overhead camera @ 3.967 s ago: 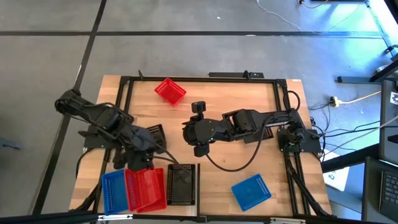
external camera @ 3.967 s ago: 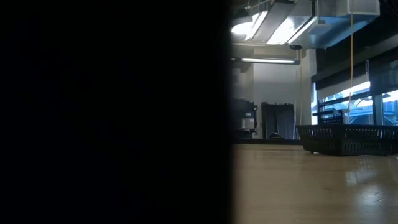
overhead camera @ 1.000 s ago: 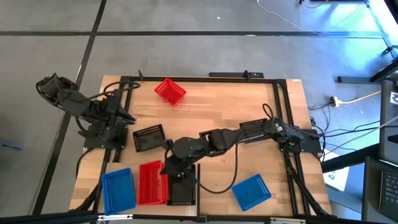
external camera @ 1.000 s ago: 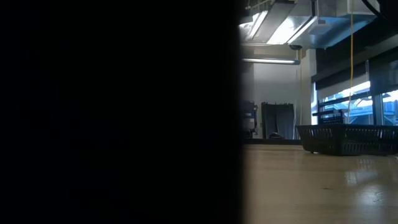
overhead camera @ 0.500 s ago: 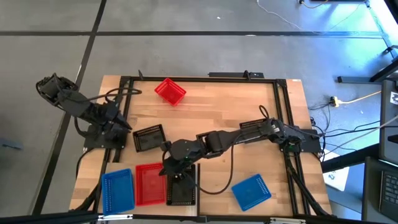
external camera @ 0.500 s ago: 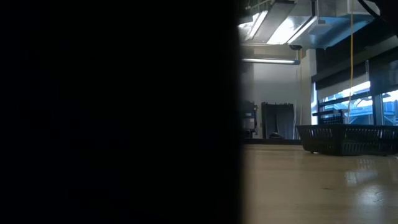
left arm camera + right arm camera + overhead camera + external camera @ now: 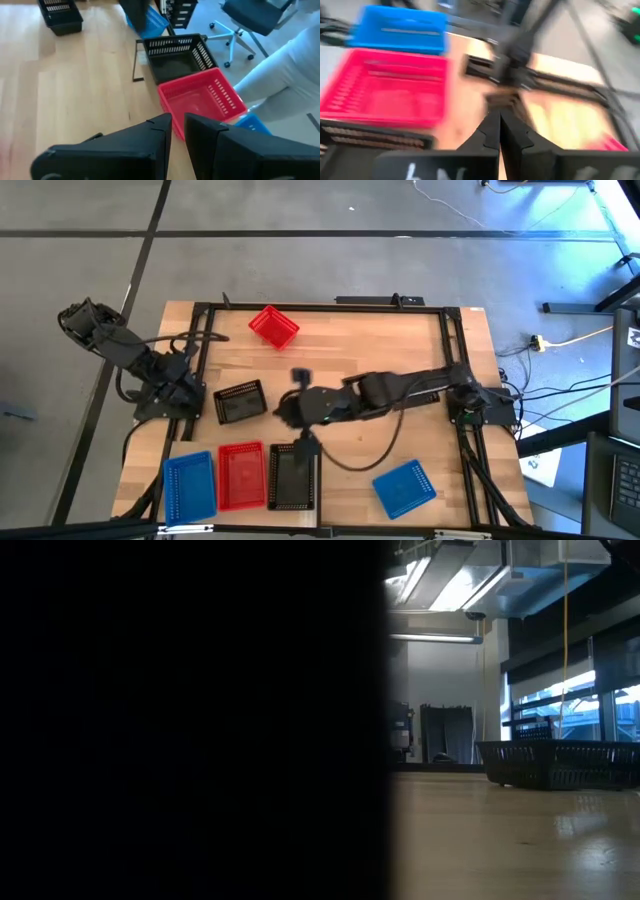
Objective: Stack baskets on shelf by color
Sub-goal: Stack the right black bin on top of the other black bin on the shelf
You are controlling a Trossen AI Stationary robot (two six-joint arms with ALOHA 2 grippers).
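Seven baskets (image 7: pixel 241 476) on plank tabletop (image 7: pixel 360 350), seemingly.

Found no readable text, label, brand, number or sign anywhere. Saw only blurred pale strokes on the dark body of the right gripper (image 7: pixel 499 116), at 6 o'clock in its wrist view, not legible.

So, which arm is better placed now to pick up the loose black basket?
Probably the left. The left gripper sits close beside the loose black basket, empty. The right gripper hangs over the black basket in the row.
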